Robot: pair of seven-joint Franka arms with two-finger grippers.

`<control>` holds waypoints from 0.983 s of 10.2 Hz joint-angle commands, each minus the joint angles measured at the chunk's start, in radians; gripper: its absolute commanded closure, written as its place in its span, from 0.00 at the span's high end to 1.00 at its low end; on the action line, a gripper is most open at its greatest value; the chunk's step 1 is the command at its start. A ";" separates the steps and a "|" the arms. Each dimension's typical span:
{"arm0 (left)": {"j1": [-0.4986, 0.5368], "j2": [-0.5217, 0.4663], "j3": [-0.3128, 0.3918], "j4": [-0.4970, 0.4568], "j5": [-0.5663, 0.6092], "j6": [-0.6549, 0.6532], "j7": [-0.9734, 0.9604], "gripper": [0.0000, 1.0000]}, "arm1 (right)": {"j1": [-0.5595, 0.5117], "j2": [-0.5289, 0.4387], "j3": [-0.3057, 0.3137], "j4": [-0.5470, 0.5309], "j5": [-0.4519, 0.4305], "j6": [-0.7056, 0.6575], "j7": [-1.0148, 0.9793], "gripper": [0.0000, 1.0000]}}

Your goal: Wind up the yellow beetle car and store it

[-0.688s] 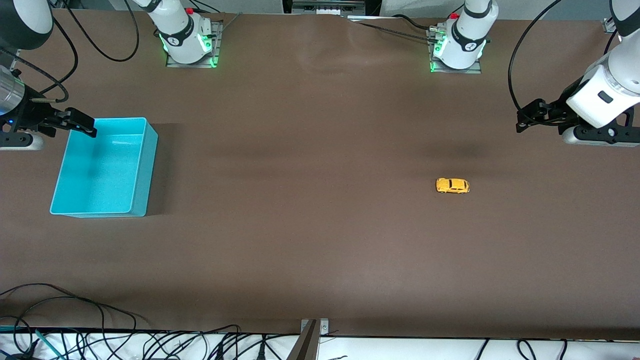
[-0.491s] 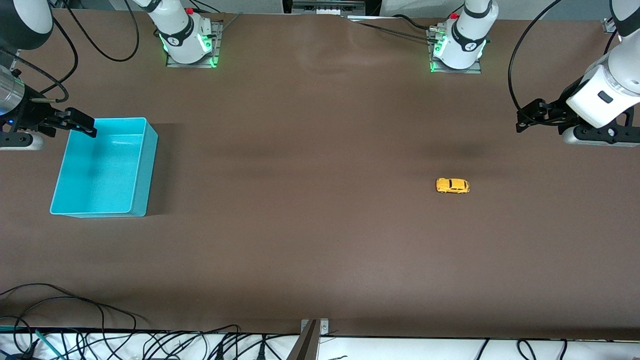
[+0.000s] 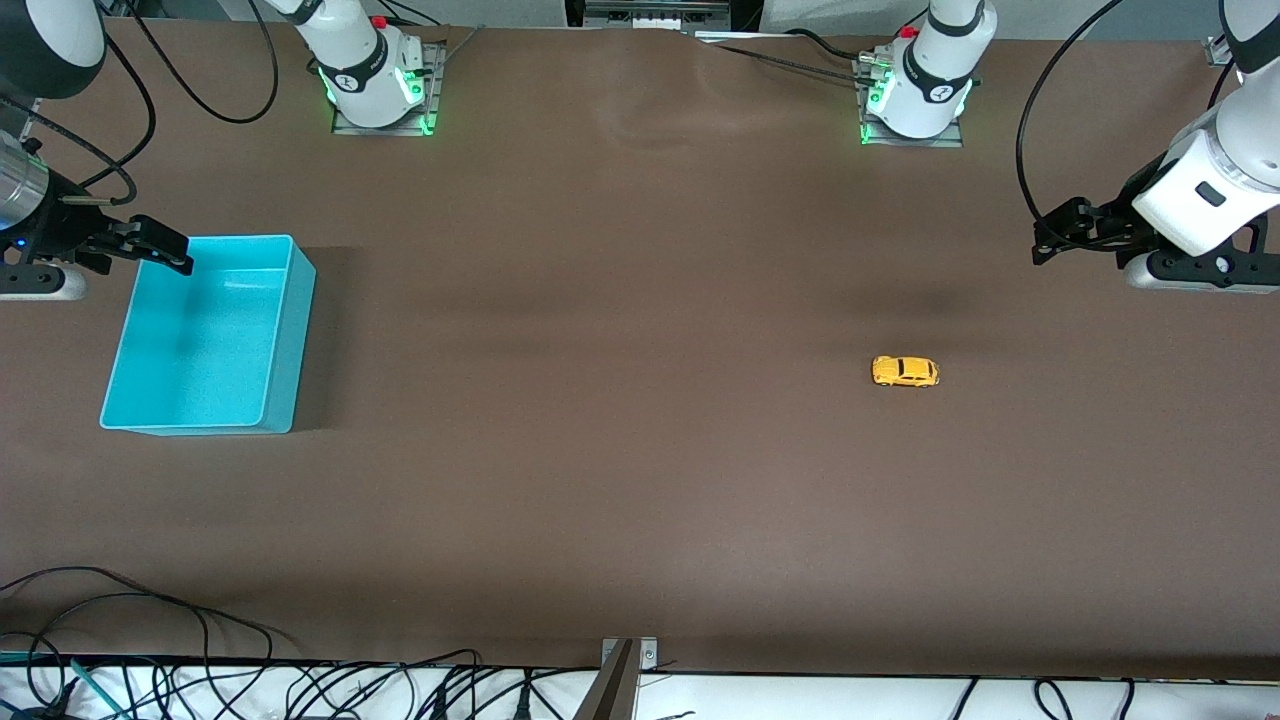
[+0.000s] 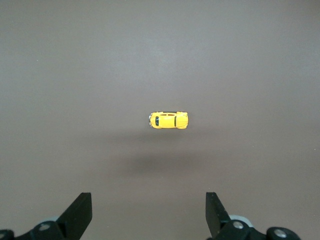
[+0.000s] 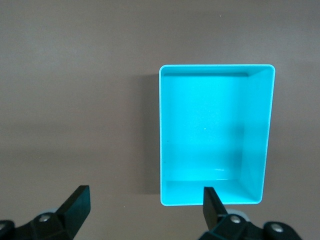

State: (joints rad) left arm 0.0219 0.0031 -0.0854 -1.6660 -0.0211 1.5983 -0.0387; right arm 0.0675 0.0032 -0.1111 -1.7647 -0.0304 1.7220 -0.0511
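The worktop was a plain, dull brown with no pattern. The yellow beetle car was bright yellow-orange with dark windows. The bin was solid turquoise inside and out. Both claws, the left claw and the right claw, were black, on arms of white and black. The 2 arm bases were white and glowed green at their edges.

Turquoise bin under spread right tool.
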 commanded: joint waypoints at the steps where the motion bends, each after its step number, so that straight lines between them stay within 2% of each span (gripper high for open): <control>1: 0.007 0.001 -0.002 0.020 -0.016 -0.034 0.013 1.00 | 0.001 0.000 0.004 0.014 -0.013 -0.013 0.004 1.00; 10: 0.007 0.001 -0.002 0.020 -0.014 -0.040 0.019 1.00 | 0.003 0.000 0.004 0.022 -0.008 -0.067 0.007 1.00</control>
State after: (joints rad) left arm 0.0219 0.0031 -0.0854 -1.6660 -0.0211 1.5835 -0.0383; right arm 0.0678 0.0033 -0.1098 -1.7614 -0.0304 1.6778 -0.0506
